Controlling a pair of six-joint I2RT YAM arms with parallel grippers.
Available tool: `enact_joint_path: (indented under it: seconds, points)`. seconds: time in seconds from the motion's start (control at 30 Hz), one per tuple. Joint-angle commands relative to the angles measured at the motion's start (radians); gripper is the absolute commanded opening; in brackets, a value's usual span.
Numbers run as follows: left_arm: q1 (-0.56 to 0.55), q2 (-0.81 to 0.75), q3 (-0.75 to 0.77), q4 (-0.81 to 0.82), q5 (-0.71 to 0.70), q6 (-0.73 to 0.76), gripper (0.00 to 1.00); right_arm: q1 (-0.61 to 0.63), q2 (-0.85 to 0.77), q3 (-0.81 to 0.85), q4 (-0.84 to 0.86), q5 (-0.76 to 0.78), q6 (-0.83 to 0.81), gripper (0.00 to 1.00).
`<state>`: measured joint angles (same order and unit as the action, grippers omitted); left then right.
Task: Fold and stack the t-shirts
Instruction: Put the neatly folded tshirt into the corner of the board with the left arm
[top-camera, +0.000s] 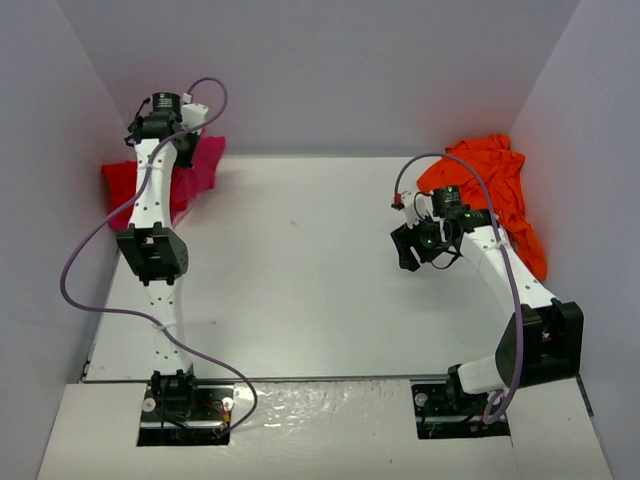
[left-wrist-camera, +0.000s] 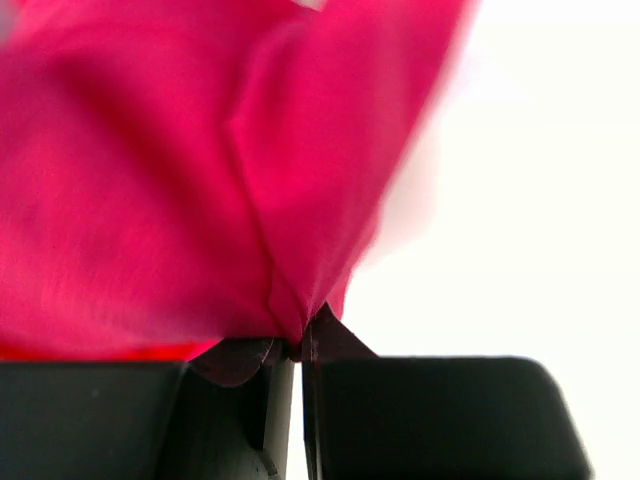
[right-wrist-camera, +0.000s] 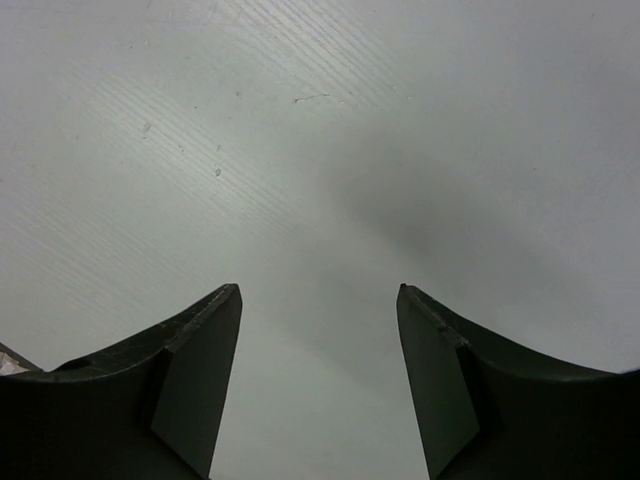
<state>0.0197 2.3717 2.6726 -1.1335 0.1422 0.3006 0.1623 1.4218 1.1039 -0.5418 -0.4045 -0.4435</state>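
L gripper (top-camera: 193, 112) is sitting at the far-left corner of the table (top-camera: 300, 270). L arm is stretching out nearly straight from its base. Wrist cam: L gripper (left-wrist-camera: 300, 352) fingers are pressed together, clamping a pinch of the magenta-pink t-shirt (left-wrist-camera: 200, 180). Cloth is fanning up and out from the pinch pt in folds and filling most of that view; its edges are blurred.

Top cam: magenta-pink t-shirt (top-camera: 203, 165) is lying bunched by the L wall, partly hidden behind the L arm. Red t-shirt (top-camera: 122, 185) is lying just beside/under it, closer to the wall. A thin red strip (left-wrist-camera: 100, 352) is also showing under the pink in the wrist view.

R gripper (top-camera: 408, 246) is hanging over bare table on the R side, pointing toward centre. Wrist cam: R gripper (right-wrist-camera: 320, 292) fingers are standing well apart, nothing between them, only table surface (right-wrist-camera: 300, 150) below. Cannot tell if the tips are touching the table.

Orange t-shirt (top-camera: 495, 190) is lying crumpled at the far-right corner, against the R wall, trailing toward the near side behind the R arm. It is apart from the R gripper.

A purple cable (top-camera: 68, 270) is looping along each arm.
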Motion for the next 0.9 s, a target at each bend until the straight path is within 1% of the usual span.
enact_joint_path:
  seconds: [0.0,0.1,0.23,0.3,0.4,0.53,0.6,0.63,0.67,0.7,0.73,0.77,0.87]
  points:
    - [0.064,-0.082,0.04,0.1,-0.213,0.055,0.0,-0.009,-0.071,-0.027,0.003,0.021,-0.011,0.61]
    - [0.111,-0.082,0.016,0.121,-0.223,0.067,0.0,-0.009,-0.092,-0.049,0.005,0.03,-0.02,0.61]
    - [0.201,-0.038,0.018,0.139,-0.215,0.07,0.0,-0.009,-0.093,-0.056,0.003,0.023,-0.018,0.61]
    - [0.245,-0.019,0.045,0.134,-0.188,0.055,0.0,-0.009,-0.093,-0.053,0.002,0.025,-0.015,0.61]
    - [0.308,-0.011,0.046,0.142,-0.142,0.035,0.0,-0.009,-0.093,-0.052,0.003,0.037,-0.018,0.61]
    - [0.355,-0.001,0.01,0.137,-0.131,0.051,0.0,-0.009,-0.067,-0.039,0.006,0.018,-0.015,0.61]
    - [0.373,0.009,0.012,0.148,-0.131,0.033,0.01,-0.009,-0.046,-0.026,0.009,0.006,-0.004,0.61]
    - [0.383,0.015,0.02,0.153,-0.13,0.018,0.05,-0.009,-0.04,-0.021,0.009,0.001,-0.002,0.61]
    - [0.391,0.022,0.028,0.153,-0.125,0.01,0.15,-0.009,-0.034,-0.016,0.01,-0.003,0.0,0.61]
    - [0.394,0.028,0.036,0.15,-0.117,0.009,0.32,-0.009,-0.03,-0.013,0.011,-0.005,0.002,0.61]
    - [0.395,0.034,0.038,0.153,-0.117,0.005,0.54,-0.009,-0.029,-0.011,0.011,-0.006,0.004,0.61]
    - [0.395,0.036,0.036,0.162,-0.122,-0.007,0.73,-0.009,-0.027,-0.008,0.011,-0.008,0.007,0.61]
    - [0.396,0.023,0.012,0.204,-0.105,-0.048,0.92,-0.009,-0.019,-0.006,0.011,-0.006,0.008,0.61]
